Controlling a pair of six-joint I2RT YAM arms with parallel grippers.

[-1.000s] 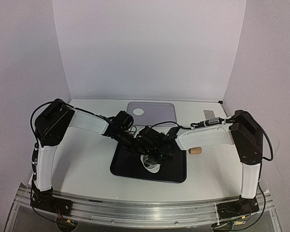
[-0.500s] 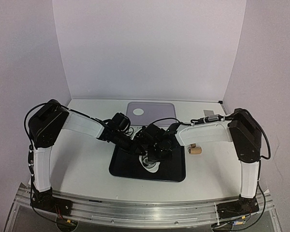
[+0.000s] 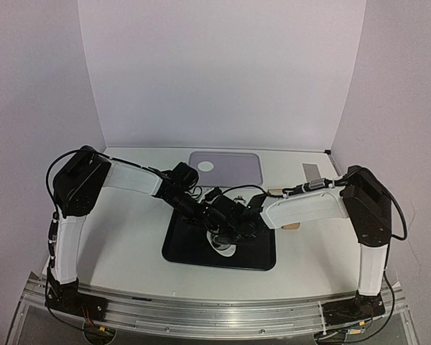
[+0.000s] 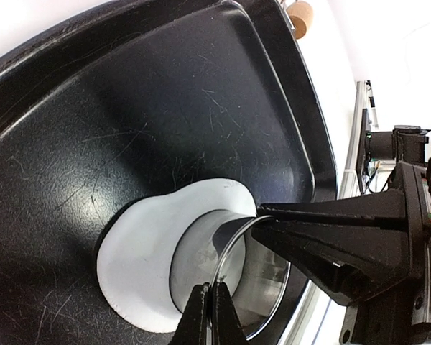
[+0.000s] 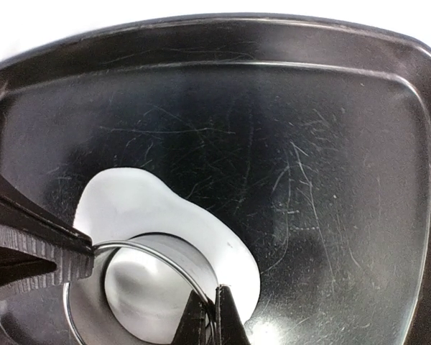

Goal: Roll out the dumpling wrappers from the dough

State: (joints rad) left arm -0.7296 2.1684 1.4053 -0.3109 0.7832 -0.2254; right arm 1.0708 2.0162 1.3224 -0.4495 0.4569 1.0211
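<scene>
1. Top view: your dough (image 3: 226,249) sits on the black tray (image 3: 181,253) in the middle of the surface (image 3: 129,237), a white patch mostly hidden by both arms. Only here do you see one round wrapper (image 3: 206,165) on the purple tray (image 3: 237,171) behind; a wooden roller (image 3: 293,225) lies just right of the black tray.
2. Left wrist: the dough is a thin, smooth, irregular white sheet lying flat. A metal ring (image 4: 267,287) stands on it. Your left pincer (image 4: 208,291) pinches its rim, and so does the right pincer (image 4: 261,215).
3. Right wrist: this view shows white dough inside the ring.
</scene>
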